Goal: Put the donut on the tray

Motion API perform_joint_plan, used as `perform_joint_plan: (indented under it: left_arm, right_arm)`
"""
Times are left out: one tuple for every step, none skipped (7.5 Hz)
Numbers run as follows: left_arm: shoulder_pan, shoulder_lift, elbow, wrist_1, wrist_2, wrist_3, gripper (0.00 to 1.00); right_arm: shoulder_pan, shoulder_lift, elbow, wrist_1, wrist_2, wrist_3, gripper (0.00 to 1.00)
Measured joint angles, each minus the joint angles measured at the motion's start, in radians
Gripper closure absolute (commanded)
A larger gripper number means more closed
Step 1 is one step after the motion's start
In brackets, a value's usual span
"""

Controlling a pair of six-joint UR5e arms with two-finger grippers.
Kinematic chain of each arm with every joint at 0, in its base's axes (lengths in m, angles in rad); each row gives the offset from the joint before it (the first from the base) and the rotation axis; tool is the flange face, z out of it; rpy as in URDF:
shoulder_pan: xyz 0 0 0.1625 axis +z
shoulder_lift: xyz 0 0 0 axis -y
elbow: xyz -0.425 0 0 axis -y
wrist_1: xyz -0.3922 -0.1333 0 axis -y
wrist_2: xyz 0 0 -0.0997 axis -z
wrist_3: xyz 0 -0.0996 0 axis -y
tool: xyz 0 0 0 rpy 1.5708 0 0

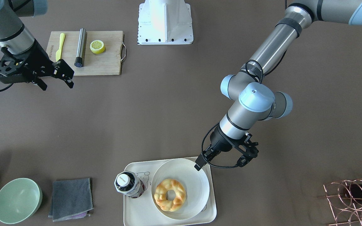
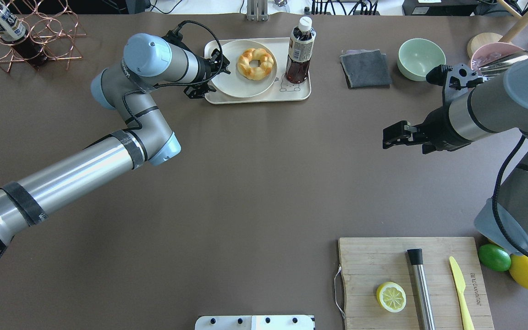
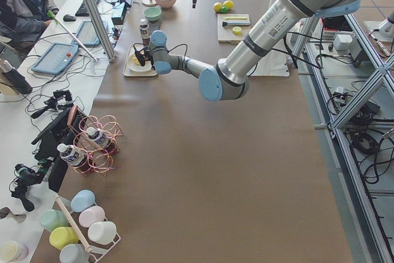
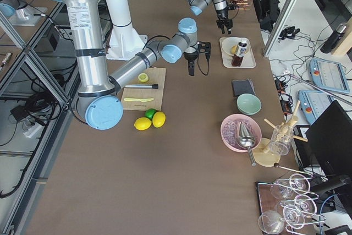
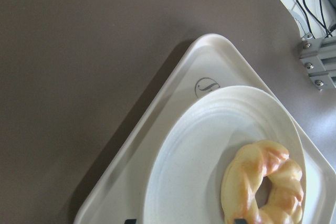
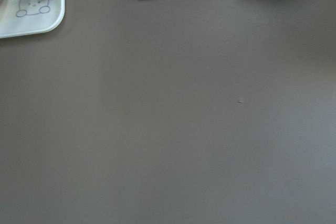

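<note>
The donut (image 1: 170,194) (image 2: 255,63) (image 5: 265,187) lies on a round off-white plate (image 1: 196,188) (image 2: 232,85) (image 5: 199,166). The plate sits on the cream-white tray (image 1: 137,213) (image 2: 300,94) (image 5: 157,124). My left gripper (image 1: 222,161) (image 2: 211,75) is open and empty. It hovers at the plate's rim on the tray's side nearest that arm, apart from the donut. My right gripper (image 1: 57,84) (image 2: 406,140) is open and empty, above bare table far from the tray.
A dark drink bottle (image 1: 127,185) (image 2: 298,55) stands on the tray beside the plate. A grey cloth (image 2: 365,68) and a green bowl (image 2: 420,58) lie beyond it. A cutting board (image 2: 365,266) holds a lemon half (image 2: 391,296). A copper wire rack (image 2: 30,36) stands in the corner.
</note>
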Motion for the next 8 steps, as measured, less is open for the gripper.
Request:
perform_joint_plan:
  left_arm:
    - [-0.018,0.066,-0.137,0.117,-0.068,0.098,0.31]
    - [-0.053,0.147,-0.295,0.267,-0.147,0.24,0.31]
    - [-0.106,0.247,-0.442,0.379,-0.218,0.406,0.31]
    - [-0.163,0.37,-0.587,0.455,-0.274,0.582,0.31]
    - [-0.233,0.504,-0.724,0.521,-0.335,0.773,0.31]
    - [-0.314,0.644,-0.828,0.57,-0.382,0.984,0.31]
    - [-0.388,0.763,-0.878,0.602,-0.408,1.219,0.31]
    - [-0.465,0.841,-0.894,0.656,-0.42,1.465,0.29]
  right_arm:
    - [0.051,-0.038,-0.003,-0.002,0.04,-0.086,0.0]
    - [0.123,-0.079,-0.013,-0.008,0.088,-0.196,0.0]
    - [0.196,-0.109,-0.039,-0.011,0.126,-0.316,0.0]
    - [0.271,-0.13,-0.075,-0.027,0.149,-0.447,0.0]
    - [0.351,-0.145,-0.106,-0.077,0.158,-0.603,0.0]
    - [0.431,-0.152,-0.127,-0.151,0.154,-0.771,0.0]
    - [0.502,-0.153,-0.151,-0.208,0.143,-0.913,0.0]
    - [0.558,-0.155,-0.18,-0.239,0.132,-1.017,0.0]
